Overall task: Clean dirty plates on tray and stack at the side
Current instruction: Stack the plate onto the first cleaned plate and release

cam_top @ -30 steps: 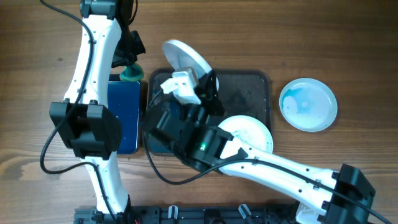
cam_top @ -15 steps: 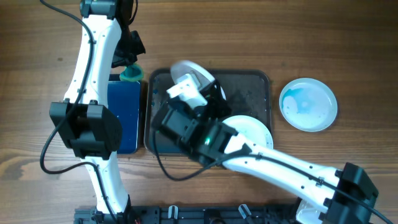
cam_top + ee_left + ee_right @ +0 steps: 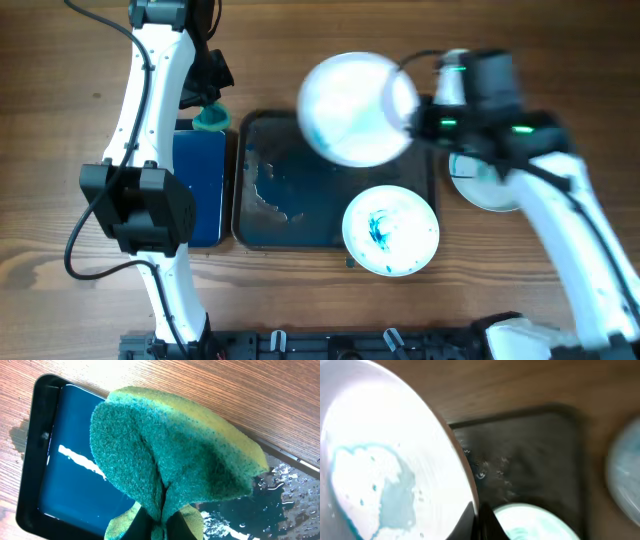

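My right gripper [image 3: 418, 115] is shut on the rim of a white plate [image 3: 355, 108] with a teal smear, held in the air over the back of the dark grey tray [image 3: 290, 170]. In the right wrist view the plate [image 3: 385, 460] fills the left, with my jaws [image 3: 477, 520] pinching its edge. A second plate [image 3: 390, 230] with blue streaks lies on the tray's front right. A pale blue plate [image 3: 485, 190] lies on the table to the right, partly under my right arm. My left gripper [image 3: 160, 527] is shut on a green and yellow sponge [image 3: 170, 455].
A small glossy blue tray [image 3: 198, 185] lies left of the grey tray, under my left arm; it also shows in the left wrist view [image 3: 75, 475]. The grey tray's floor [image 3: 290, 490] is wet with droplets. The rest is wooden tabletop.
My right arm has swung from the tray's left front to the back right, carrying the white plate down and rightwards. The plate at the tray's front right is now uncovered. My left arm has not moved.
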Tool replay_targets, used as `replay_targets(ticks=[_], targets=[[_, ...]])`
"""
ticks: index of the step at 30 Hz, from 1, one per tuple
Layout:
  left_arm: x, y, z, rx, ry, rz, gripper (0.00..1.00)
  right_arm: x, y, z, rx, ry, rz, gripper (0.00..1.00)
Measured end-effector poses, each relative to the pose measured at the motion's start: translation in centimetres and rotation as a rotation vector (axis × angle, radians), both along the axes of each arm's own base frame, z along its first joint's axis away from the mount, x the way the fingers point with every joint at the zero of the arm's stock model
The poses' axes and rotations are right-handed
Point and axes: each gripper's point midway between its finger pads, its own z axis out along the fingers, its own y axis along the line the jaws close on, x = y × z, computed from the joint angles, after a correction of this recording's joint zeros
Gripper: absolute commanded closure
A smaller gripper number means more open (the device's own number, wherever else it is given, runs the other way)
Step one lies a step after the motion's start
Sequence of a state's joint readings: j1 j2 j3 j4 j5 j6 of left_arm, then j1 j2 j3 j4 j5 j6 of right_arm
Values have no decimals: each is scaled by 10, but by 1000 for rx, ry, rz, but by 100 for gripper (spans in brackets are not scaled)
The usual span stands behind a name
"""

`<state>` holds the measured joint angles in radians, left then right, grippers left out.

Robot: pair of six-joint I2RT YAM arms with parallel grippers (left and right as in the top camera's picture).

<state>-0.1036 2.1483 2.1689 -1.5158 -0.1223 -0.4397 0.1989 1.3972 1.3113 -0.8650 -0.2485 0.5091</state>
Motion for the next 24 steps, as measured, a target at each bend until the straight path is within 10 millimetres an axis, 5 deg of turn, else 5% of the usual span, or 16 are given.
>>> replay_targets(ticks=[3, 7, 10, 15, 24], targets=[[0, 0, 0, 0, 0, 0, 96, -24, -71, 4, 5, 84, -193, 96], [0, 0, 0, 0, -2, 0, 96, -71, -180, -18, -137, 248, -542, 96], [2, 0, 0, -1, -9, 0, 96, -89, -220, -54, -215, 301, -668, 96], [4, 0, 0, -1, -15, 0, 96, -98, -247, -125, -250, 306, -756, 96], [6, -1, 1, -2, -23, -5, 96, -76, -232, -179, -156, 354, -615, 77]])
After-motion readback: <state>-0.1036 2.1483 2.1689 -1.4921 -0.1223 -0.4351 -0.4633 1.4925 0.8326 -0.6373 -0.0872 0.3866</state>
